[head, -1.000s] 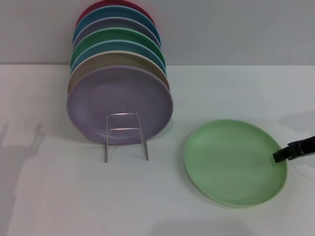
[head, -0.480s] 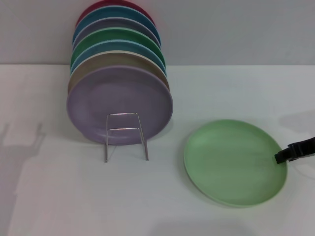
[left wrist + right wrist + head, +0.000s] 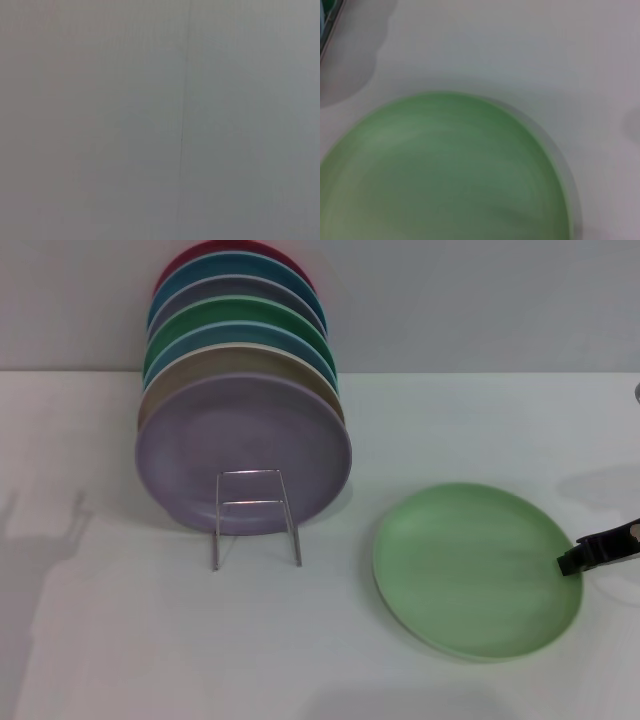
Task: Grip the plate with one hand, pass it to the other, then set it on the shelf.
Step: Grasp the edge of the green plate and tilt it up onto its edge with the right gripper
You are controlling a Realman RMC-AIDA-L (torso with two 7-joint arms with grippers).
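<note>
Nothing is done yet: the light green plate [image 3: 478, 570] lies flat on the worktop [image 3: 120, 640] near its right edge, apart from the wire rack [image 3: 255, 515]. The right tool [image 3: 580, 556] touches its rim; whether it grips, I cannot tell. Handover and racking remain.

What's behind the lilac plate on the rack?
Behind the lilac plate stand more upright plates, rims only showing: tan, blue, dark green, greyish-lilac, blue and red. Their faces are covered. The wire rack stands in front.
</note>
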